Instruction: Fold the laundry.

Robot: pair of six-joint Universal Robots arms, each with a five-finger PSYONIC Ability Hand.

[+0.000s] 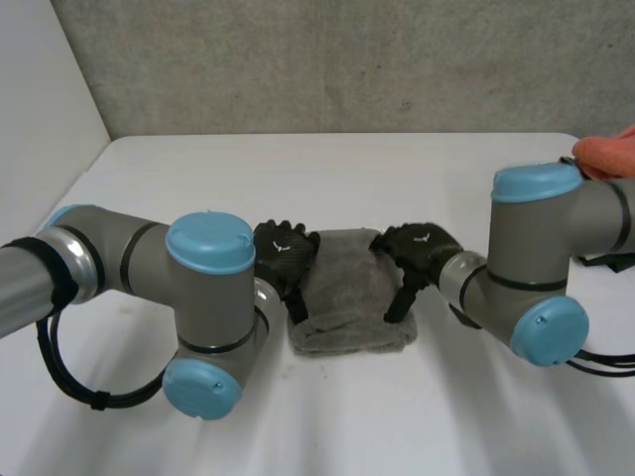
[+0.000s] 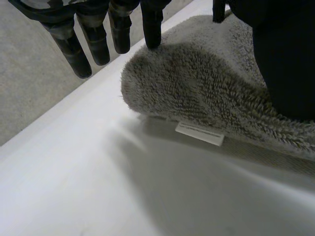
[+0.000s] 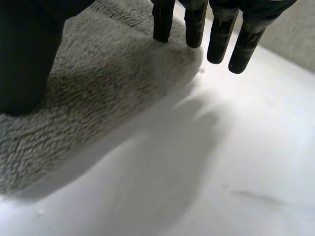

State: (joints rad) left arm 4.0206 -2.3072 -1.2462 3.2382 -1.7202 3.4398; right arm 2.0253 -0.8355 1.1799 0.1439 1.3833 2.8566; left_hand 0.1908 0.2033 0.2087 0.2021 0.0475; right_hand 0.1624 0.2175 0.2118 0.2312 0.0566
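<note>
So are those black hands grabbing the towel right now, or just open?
Left hand: open, straight fingers at the towel edge.
Right hand: open, likewise touching the towel.

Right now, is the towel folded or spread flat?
Folded. The grey towel is a compact stack; its rounded edge overlaps a lower layer by the label.

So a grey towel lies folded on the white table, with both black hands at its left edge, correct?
Not quite. The grey towel does lie folded on the white table, but the hands are at opposite edges: the left hand at its left edge, the right hand at its right edge. The head view shows this.
</note>
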